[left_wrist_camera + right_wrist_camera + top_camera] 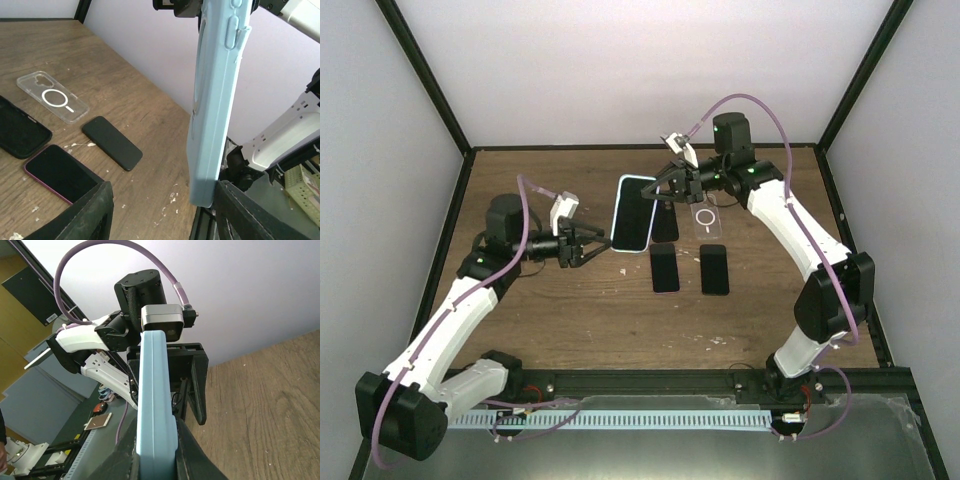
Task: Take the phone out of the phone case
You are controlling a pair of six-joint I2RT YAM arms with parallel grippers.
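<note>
The phone (634,216), dark screen showing, sits in a light blue phone case (619,205) that hangs on edge above the table. My right gripper (156,460) is shut on one end of the case (155,400), with a finger on each broad face. My left gripper (167,215) is open around the opposite end of the case (215,100). Its right finger (245,212) touches the case's corner and its left finger (92,212) stands well apart. From above, the left gripper (594,247) is just left of the case and the right gripper (666,190) is at its far right corner.
On the wooden table lie a clear case with a white ring (707,220) (52,97), a black case (668,225) (17,132), a black phone (715,269) (112,142) and a dark phone with a purple rim (665,268) (57,172). White walls enclose the back and sides.
</note>
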